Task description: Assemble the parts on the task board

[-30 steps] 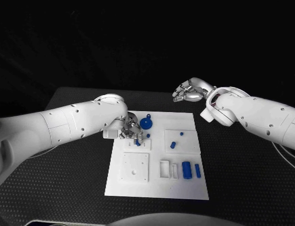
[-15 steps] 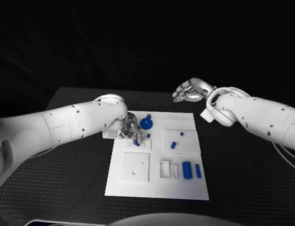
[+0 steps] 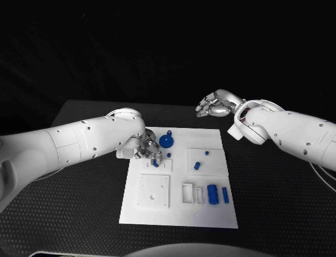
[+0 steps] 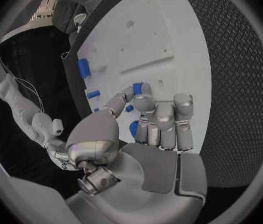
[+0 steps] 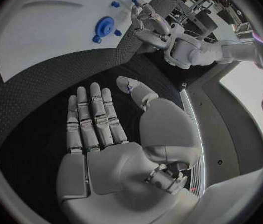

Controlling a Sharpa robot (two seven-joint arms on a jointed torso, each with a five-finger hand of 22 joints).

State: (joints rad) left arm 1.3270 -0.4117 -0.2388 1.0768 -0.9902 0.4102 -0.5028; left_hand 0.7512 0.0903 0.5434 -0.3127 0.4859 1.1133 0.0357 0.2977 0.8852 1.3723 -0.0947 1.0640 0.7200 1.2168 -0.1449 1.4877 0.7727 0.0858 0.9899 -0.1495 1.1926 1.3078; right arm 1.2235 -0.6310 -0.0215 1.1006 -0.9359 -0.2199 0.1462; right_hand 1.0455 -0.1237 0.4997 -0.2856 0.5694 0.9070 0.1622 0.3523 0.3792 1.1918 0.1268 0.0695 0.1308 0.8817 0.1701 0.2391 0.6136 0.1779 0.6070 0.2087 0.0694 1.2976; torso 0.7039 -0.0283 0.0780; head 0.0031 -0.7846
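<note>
Head view shows the flat white task board (image 3: 179,176) lying in the middle of the black bumpy table (image 3: 276,182). The left hand (image 3: 146,148) is down over the far left part of the board, with its fingers bent down toward a little raised white square (image 3: 158,163). A small blue peg (image 3: 157,161) sits just under those fingers. From above I cannot tell if the fingers pinch it.

Left wrist view helps. The silver fingers (image 4: 162,122) are curled in close together, and the thumb comes in from the side. A small blue piece (image 4: 138,89) is held between the thumb tip and a fingertip. Another bit of blue (image 4: 133,129) peeks out just behind the fingers.

The right hand (image 3: 218,103) is up past the far edge of the board, over the black table and well apart from the parts. In the right wrist view the right hand (image 5: 106,134) is flat, its fingers are straight and side by side, and it holds nothing.

A round blue disc with little knobs (image 3: 167,140) lies on the board just beside the left hand. Two small blue pegs (image 3: 198,160) stand on a white square on the far right part. A fat blue cylinder (image 3: 211,193) and a thin blue bar (image 3: 225,194) lie side by side on the near right part, next to a white open frame (image 3: 188,193). A bigger white square plate with small holes (image 3: 154,189) sits on the near left part.
</note>
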